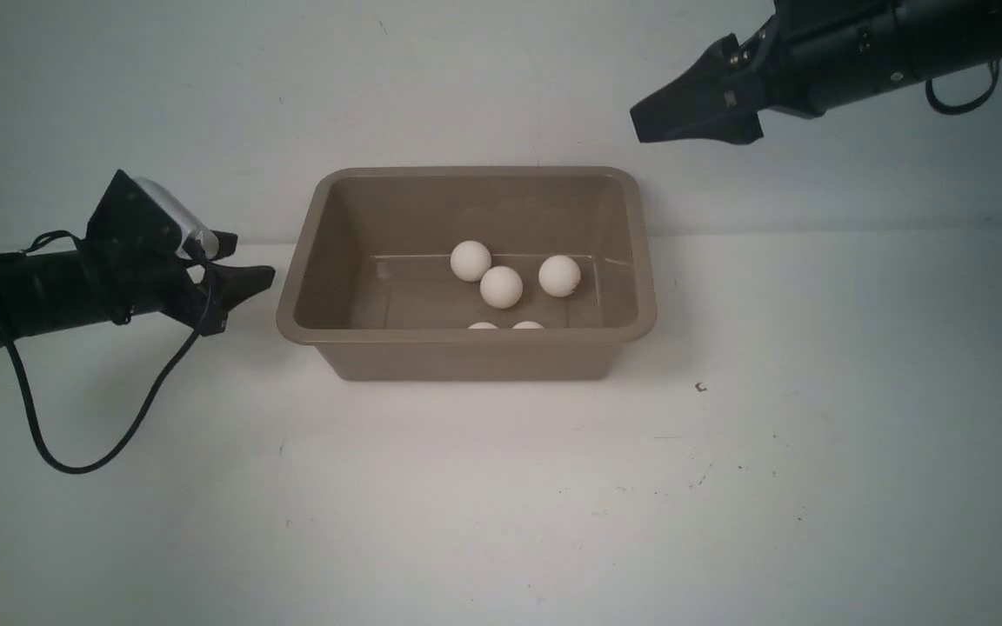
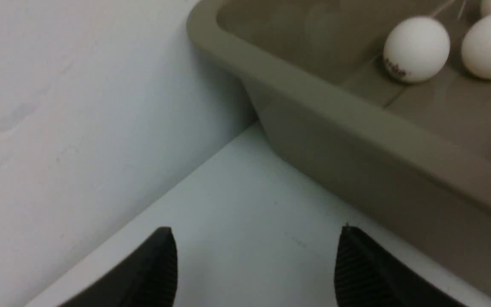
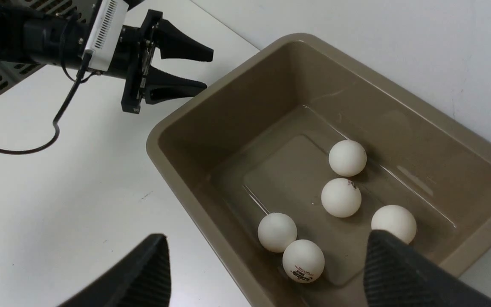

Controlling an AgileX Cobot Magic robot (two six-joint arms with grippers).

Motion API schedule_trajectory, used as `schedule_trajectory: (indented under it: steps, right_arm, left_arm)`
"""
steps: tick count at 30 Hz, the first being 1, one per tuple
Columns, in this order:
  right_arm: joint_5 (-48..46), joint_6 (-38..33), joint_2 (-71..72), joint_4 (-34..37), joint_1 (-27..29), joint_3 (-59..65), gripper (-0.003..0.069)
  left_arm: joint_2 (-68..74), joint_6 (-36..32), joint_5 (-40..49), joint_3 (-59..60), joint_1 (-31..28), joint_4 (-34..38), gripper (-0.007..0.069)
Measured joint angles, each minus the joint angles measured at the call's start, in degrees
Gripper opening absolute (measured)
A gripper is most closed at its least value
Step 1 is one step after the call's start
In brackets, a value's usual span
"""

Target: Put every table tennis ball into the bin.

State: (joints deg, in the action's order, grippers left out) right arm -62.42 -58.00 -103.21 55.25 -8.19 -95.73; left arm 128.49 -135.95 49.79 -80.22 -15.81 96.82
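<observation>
The taupe bin (image 1: 466, 352) stands at the table's middle, against the back wall. Several white table tennis balls (image 1: 501, 286) lie on its floor; two are half hidden behind the near wall. The right wrist view shows the bin (image 3: 177, 170) with the balls (image 3: 341, 197) inside, one with dark print (image 3: 303, 261). My left gripper (image 1: 244, 265) is open and empty, low beside the bin's left rim. Its wrist view shows the bin's rim (image 2: 313, 98) and balls (image 2: 416, 49). My right gripper (image 1: 666, 113) is open and empty, high above the bin's back right corner.
A black cable (image 1: 75, 452) loops from the left arm onto the table. A small dark speck (image 1: 700, 387) lies right of the bin. The white wall stands right behind the bin.
</observation>
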Motion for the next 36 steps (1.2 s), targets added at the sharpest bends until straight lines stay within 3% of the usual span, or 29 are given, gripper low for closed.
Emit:
schedule_trajectory:
  steps: [17,25,36]
  right_arm:
    - [0.0,1.2,0.0,-4.8,0.0,0.0,0.0547]
    - [1.1,1.7,1.1,-5.8,0.0,0.0,0.0547]
    - [2.3,2.7,1.9,-5.8,0.0,0.0,0.0547]
  left_arm:
    - [0.0,2.7,2.4,-1.2,3.0,-0.1,0.0447]
    - [0.0,8.1,4.8,-2.6,3.0,-0.1,0.0447]
    - [0.0,9.8,3.1,-5.5,1.2,-0.2,0.0447]
